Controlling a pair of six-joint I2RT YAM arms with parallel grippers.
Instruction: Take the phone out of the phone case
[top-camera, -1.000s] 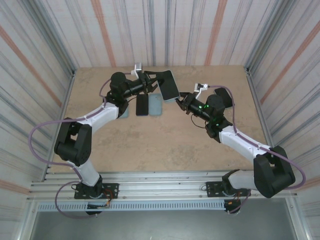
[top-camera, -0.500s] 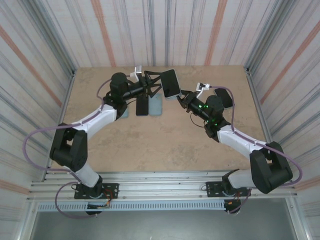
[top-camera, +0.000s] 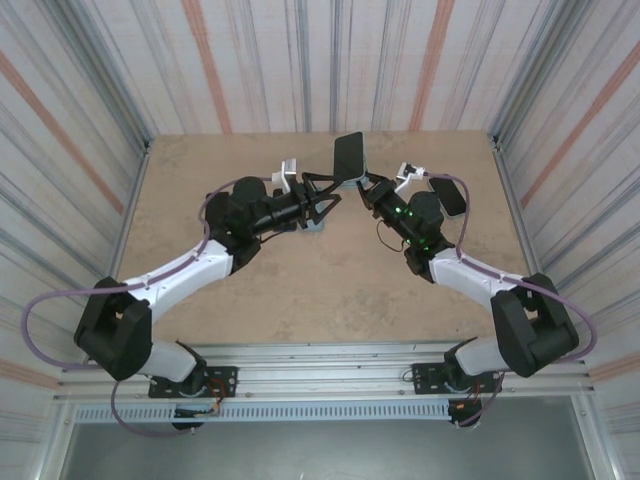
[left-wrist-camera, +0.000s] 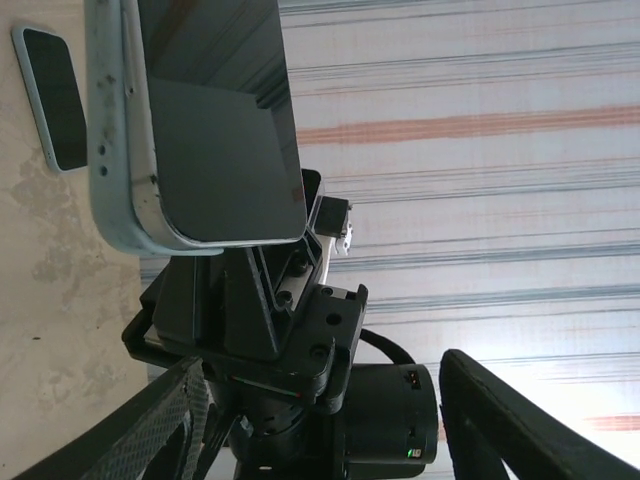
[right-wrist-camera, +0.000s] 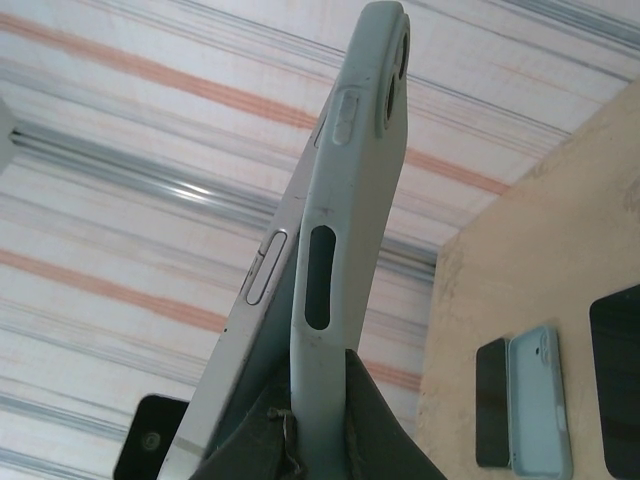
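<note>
Right fingers (right-wrist-camera: 378, 432) are clamped shut on the bottom end of the phone case (right-wrist-camera: 345, 250), holding it upright in the air over the far middle of the desk (top-camera: 200, 290). The case is a pale blue-green, soft-looking shell with a long slot in its side and a raised camera bump near the top. The phone (left-wrist-camera: 215, 120) sits in it with its dark glass screen reflecting the striped wall. Its silver frame (right-wrist-camera: 265, 290), with its side buttons, stands a little proud of the case's rim along one edge, so it looks partly lifted but not free. From the overhead camera the phone (top-camera: 348, 157) shows as a dark slab standing between the two wrists. Left fingers (left-wrist-camera: 500, 410) are spread wide and hold nothing, facing the phone's screen side just short of it. Down on the desk a spare dark phone (right-wrist-camera: 491, 400) and a spare pale case (right-wrist-camera: 535, 410) lie side by side.
</note>
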